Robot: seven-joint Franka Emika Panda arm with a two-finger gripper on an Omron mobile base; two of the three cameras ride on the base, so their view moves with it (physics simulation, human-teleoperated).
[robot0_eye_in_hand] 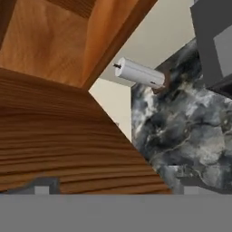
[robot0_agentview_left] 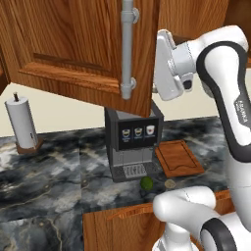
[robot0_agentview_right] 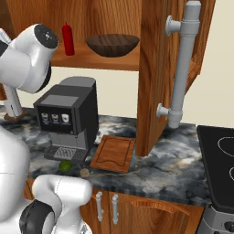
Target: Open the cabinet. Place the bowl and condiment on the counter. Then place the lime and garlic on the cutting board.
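Note:
The cabinet (robot0_agentview_right: 155, 68) stands open, its left door (robot0_agentview_left: 73, 44) swung out over the counter (robot0_agentview_left: 49, 181). Inside on the shelf are the brown bowl (robot0_agentview_right: 113, 45) and the red condiment bottle (robot0_agentview_right: 68, 39). My gripper (robot0_eye_in_hand: 115, 186) is open, its tips wide apart, close against the door's wood, with nothing held. The white hand (robot0_agentview_left: 169, 66) sits just right of that door's edge, beside its grey bar handle (robot0_agentview_left: 127, 49). On the counter lie the lime (robot0_agentview_right: 66, 165) and the garlic (robot0_agentview_right: 84, 172), just in front of the cutting board (robot0_agentview_right: 114, 153).
A black coffee machine (robot0_agentview_right: 68, 119) stands on the counter left of the board. A paper towel roll (robot0_agentview_left: 22, 122) is at the far left. The right door with its handle (robot0_agentview_right: 183, 68) hangs open over the counter, and a stove (robot0_agentview_right: 219, 160) lies at the right.

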